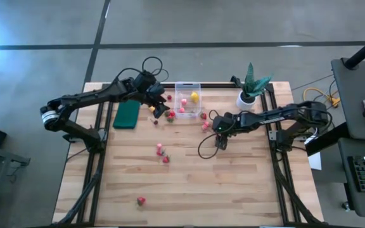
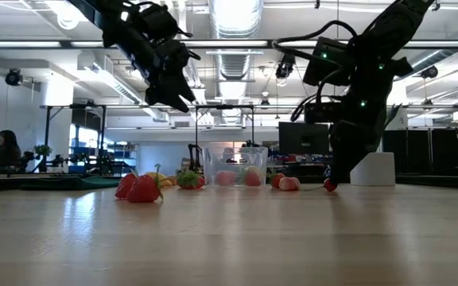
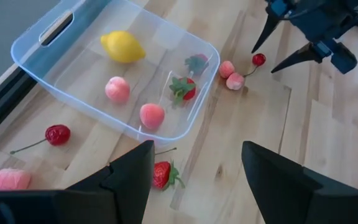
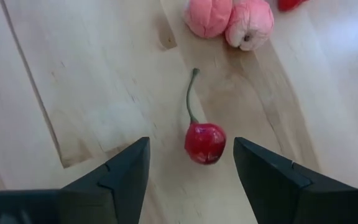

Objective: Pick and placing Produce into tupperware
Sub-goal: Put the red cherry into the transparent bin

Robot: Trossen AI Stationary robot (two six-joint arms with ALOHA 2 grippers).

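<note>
The clear tupperware [image 1: 187, 98] [image 3: 73, 68] stands on the table near its far edge. It holds a yellow lemon [image 3: 123, 46], two pink fruits [image 3: 117, 89] and one strawberry [image 3: 183, 88]. My left gripper [image 1: 159, 109] [image 3: 196, 155] hangs open, high above a strawberry [image 3: 162, 174] that lies beside the box's near wall. My right gripper [image 1: 215, 126] [image 4: 190, 142] is open and low over the table. Its fingers stand on either side of a red cherry [image 4: 205, 143] without touching it. The cherry lies on the wood, its stem toward two pink fruits [image 4: 248, 23].
A dark green pad [image 1: 127, 114] lies left of the box, and a potted plant [image 1: 252, 88] stands to its right. A cherry [image 3: 58, 134] and a pink fruit [image 3: 11, 179] lie by the box. More strawberries [image 1: 162, 154] lie mid-table, one [image 1: 141, 201] near the front edge.
</note>
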